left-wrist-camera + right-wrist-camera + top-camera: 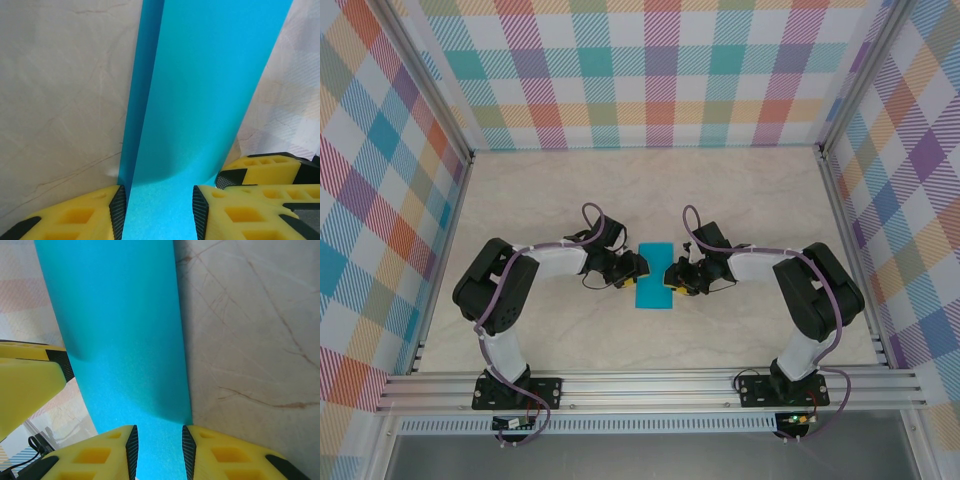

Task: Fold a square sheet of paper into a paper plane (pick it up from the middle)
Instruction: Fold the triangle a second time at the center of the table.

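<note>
arms bent inward, grippers nose to nose

elbows jut outward, forearms reach toward each other — left gripper [638, 268] and right gripper [671, 276] face tip to tip, each with yellow fingers [75, 220] parted partway.

Left arm [555, 262] and right arm [765, 265]: white links, black joints, looping purple cables [588, 213]. The left gripper [157, 210] has yellow pocketed fingers [75, 217] faced with black ribbed pads [118, 210].

Sheet [652, 278] right of left end effector [636, 270]
</note>
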